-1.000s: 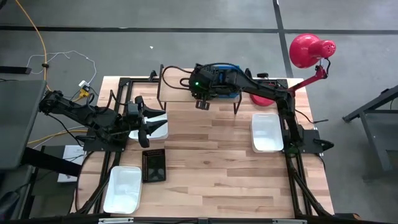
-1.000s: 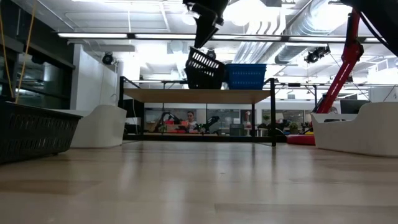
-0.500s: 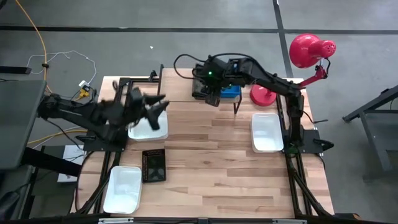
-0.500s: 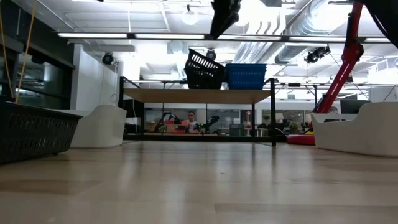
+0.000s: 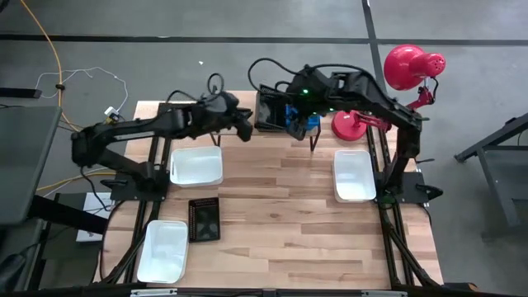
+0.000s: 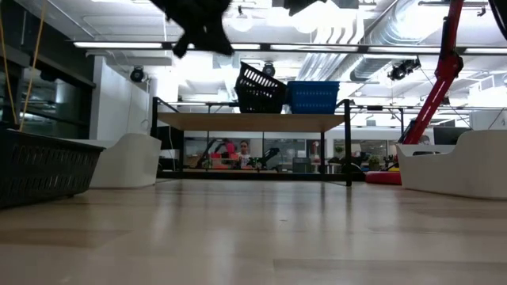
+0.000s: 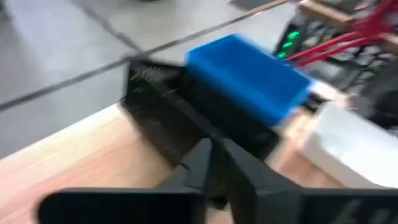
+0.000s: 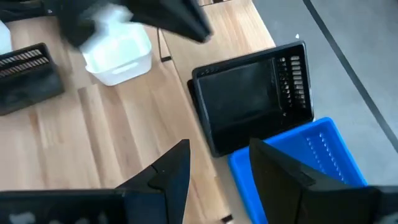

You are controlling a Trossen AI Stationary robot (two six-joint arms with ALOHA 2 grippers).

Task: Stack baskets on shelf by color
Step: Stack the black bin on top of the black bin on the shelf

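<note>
Shelf: the shelf (image 5: 235, 106), a low riser with a pale wood plank top on thin black metal legs, is standing at the far edge of the counter (image 5: 280, 223), a butcher-block top of light wood strips.
Black basket on shelf: the black slotted basket (image 5: 271, 109), a small rectangular bin with ribbed walls, is sitting tilted on the plank, one end raised in the low view (image 6: 259, 89) and its open mouth showing in the right wrist view (image 8: 252, 102).
Blue basket: the blue basket (image 5: 302, 117), bright smooth plastic, is sitting touching the black one on its right side, level on the shelf (image 6: 312, 96).
Left gripper: the left gripper (image 5: 245, 132) is hanging above the shelf's middle, just left of the black basket, its fingers (image 7: 205, 162) pressing together on nothing, tips aiming at that basket's near wall without touching it.
Right gripper: the right gripper (image 5: 290, 115) is hovering over the seam between the black and blue baskets, its fingers (image 8: 171, 171) standing spread and empty, both baskets lying below and apart from them.
Other baskets: a second black basket (image 5: 204, 219) is lying flat on the counter, long axis running front to back; three white baskets, rounded and glossy, are resting at left (image 5: 196, 165), front left (image 5: 163, 249) and right (image 5: 355, 176).
Lamp: a red lamp (image 5: 408, 66) is standing behind the right corner.
</note>
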